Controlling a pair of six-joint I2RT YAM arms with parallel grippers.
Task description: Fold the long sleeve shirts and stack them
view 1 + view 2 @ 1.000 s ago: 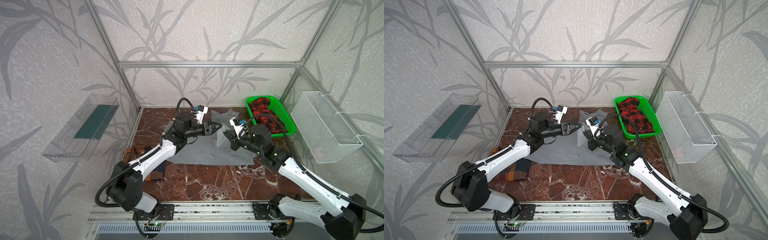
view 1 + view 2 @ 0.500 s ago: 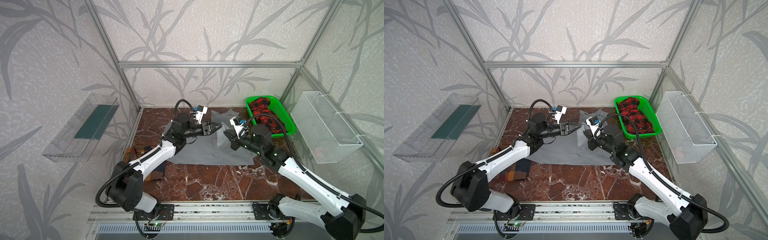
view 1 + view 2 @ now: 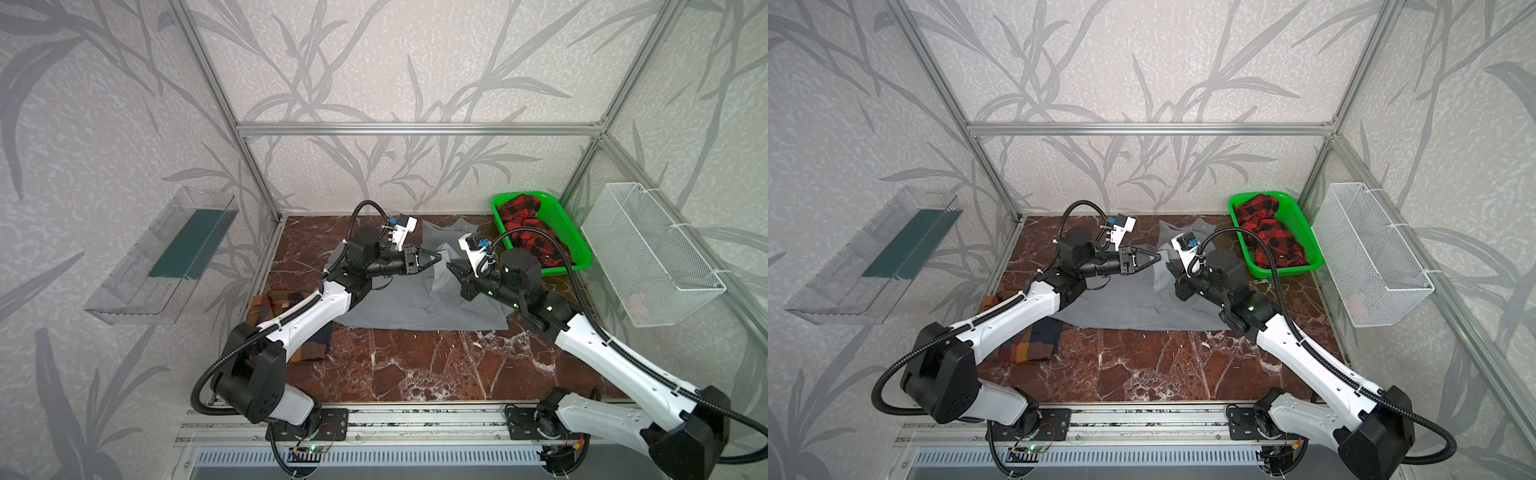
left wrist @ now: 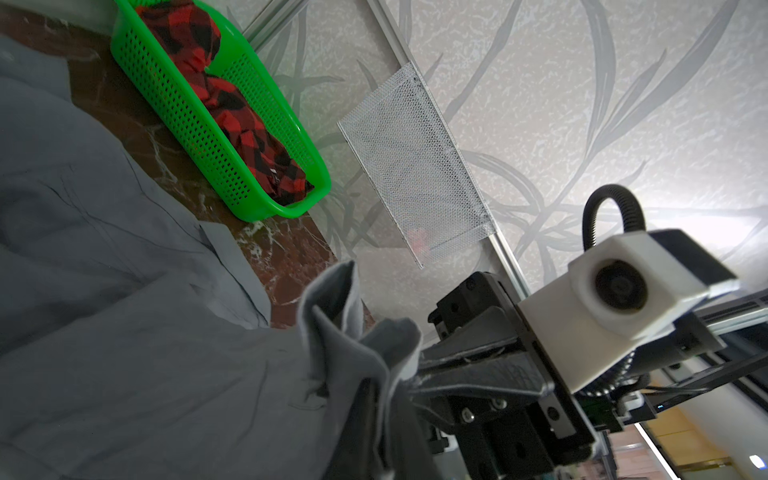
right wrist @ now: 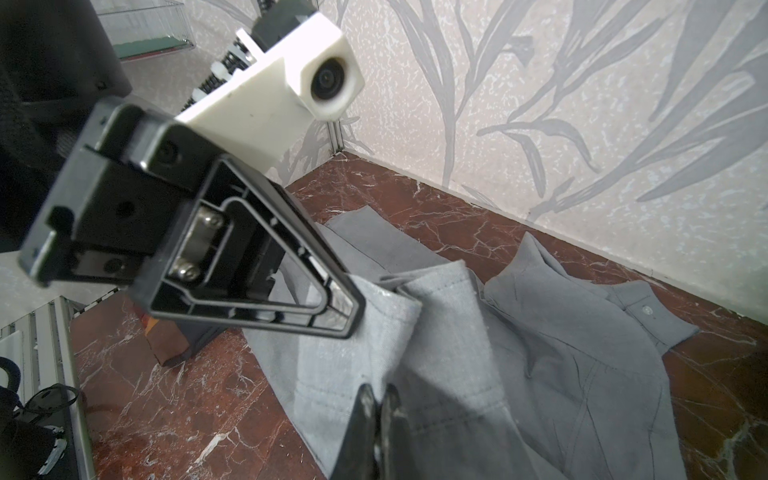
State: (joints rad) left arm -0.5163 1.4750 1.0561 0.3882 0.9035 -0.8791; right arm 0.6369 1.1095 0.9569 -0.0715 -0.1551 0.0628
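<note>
Both arms meet over mid-bench, tips nearly touching. The left pincer (image 3: 436,254) is clamped on a raised fold of the grey shirt (image 3: 399,305). The right pincer (image 3: 452,266) is pinched shut on the same lifted bit, just beside it. Rest of the shirt lies spread on the bench (image 3: 415,374), collar twd the back wall. The check shirt (image 3: 1027,347) sits folded at left, partly under the left arm. To fold well, I reckon: move both at equal height & pace, edge taut, lay it straight w/o dragging the flat part.

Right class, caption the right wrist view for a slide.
Left gripper and right gripper pinch a raised fold of the grey shirt.
</note>
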